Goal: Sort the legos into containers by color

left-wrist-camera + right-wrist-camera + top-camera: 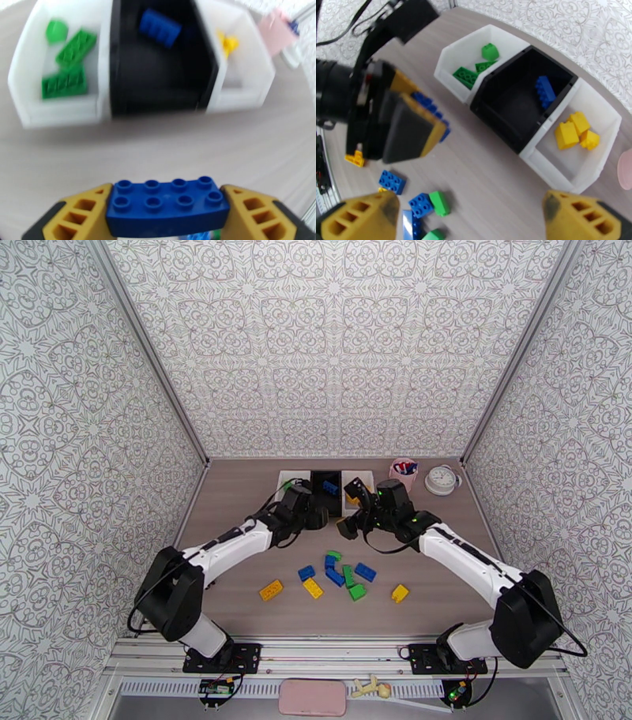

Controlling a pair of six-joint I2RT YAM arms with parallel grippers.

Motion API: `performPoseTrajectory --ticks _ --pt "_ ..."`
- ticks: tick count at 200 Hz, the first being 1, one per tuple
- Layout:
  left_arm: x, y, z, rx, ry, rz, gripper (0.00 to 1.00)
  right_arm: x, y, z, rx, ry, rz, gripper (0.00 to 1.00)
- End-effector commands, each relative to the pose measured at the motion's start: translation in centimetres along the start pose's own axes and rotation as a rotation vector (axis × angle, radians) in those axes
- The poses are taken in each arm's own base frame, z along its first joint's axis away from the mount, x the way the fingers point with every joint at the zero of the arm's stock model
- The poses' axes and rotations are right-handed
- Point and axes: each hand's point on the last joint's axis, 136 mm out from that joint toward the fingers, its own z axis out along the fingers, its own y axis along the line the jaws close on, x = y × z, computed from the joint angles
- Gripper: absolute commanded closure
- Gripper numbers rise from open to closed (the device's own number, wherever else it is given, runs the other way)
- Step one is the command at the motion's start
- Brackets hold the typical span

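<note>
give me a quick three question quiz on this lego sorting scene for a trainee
1. True or false: the left hand grips a blue lego.
2. The lone brick in the black bin is: A green, B blue, C yellow.
3. Is the right hand open or shut?
Key: 1 true; 2 B; 3 open.

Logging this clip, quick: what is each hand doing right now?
Left hand: closed on a blue studded plastic brick.
Right hand: open, holding nothing.
</note>
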Motion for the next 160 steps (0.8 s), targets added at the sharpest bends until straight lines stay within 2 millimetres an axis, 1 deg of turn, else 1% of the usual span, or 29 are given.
performPoseTrajectory --ticks 1,13,36,72,111,127,142,160 --pt "-3.4 -0.2 1.7 0.004 -0.073 0.045 0.37 -0.3 0.1 -0.8 0.022 -0.028 -0.004 0.00" --pt "-4.7 0.1 2.6 0.000 -0.094 0.056 0.37 -0.2 0.1 -0.9 0.025 -0.034 0.000 0.01" --pt "-6.8 0.5 4.9 -0.009 -0.101 0.084 0.37 -0.2 0.0 -1.0 0.033 -0.044 0.006 0.00" --pt "-8.9 0.8 8.0 -0.007 -0.097 0.087 0.36 -0.3 -0.4 -1.2 0.055 -0.047 0.011 0.00" --pt "-9.1 1.8 11.1 -0.022 -0.057 0.134 0.35 -0.4 -0.8 -1.8 0.089 -0.056 0.020 0.01" --pt "-9.3 2.1 12.0 -0.021 -0.047 0.136 0.34 -0.3 -0.8 -2.1 0.099 -0.055 0.022 0.00" --pt "-9.4 2.0 12.3 -0.012 -0.043 0.136 0.33 -0.1 -0.8 -2.2 0.101 -0.047 0.025 0.00" --pt "-9.6 1.7 11.9 0.001 -0.053 0.140 0.29 0.1 -0.9 -2.2 0.108 -0.023 0.039 0.00"
